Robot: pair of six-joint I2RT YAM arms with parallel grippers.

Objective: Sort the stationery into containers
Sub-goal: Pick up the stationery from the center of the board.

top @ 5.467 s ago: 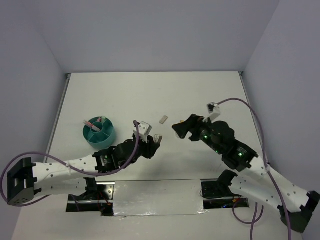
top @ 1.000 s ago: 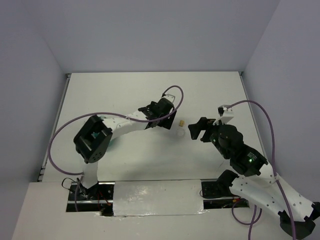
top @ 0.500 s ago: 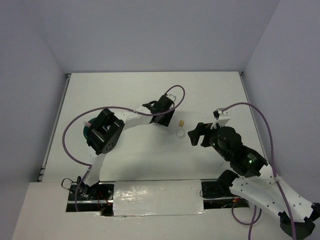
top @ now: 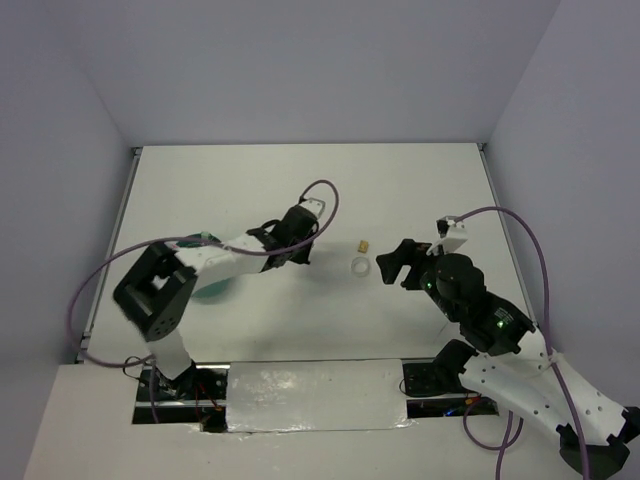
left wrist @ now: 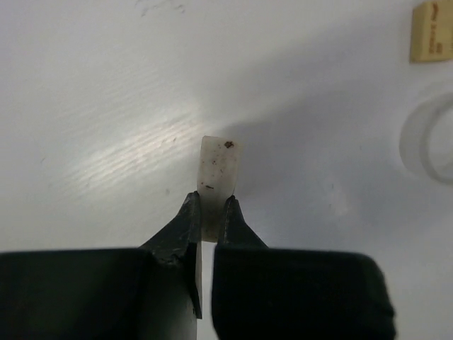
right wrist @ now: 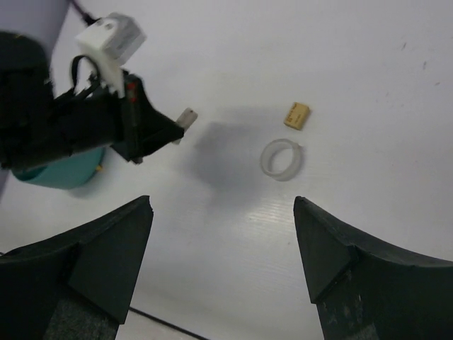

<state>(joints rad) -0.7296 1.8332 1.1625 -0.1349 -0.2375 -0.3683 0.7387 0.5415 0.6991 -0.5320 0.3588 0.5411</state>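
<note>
My left gripper [top: 302,256] is shut on the grey block [left wrist: 219,170], which it holds by its lower end above the table; the block also shows in the right wrist view [right wrist: 185,118]. The clear tape ring [top: 360,266] and the tan nub [top: 361,243] lie on the table to the right of it. My right gripper [top: 391,267] is open and empty, just right of the ring [right wrist: 282,158]. The teal organizer [top: 212,287] sits at the left, mostly hidden under my left arm. The pens, tube, stick and clip are out of view.
The white table ends at a rail on the left and walls behind and at the sides. My left arm stretches across from the left base over the organizer [right wrist: 64,173]. A taped strip runs along the near edge.
My left gripper has moved left and nearer with the grey block in it, and the left elbow has swung left. The right gripper has moved right. Ring and nub lie as before.
</note>
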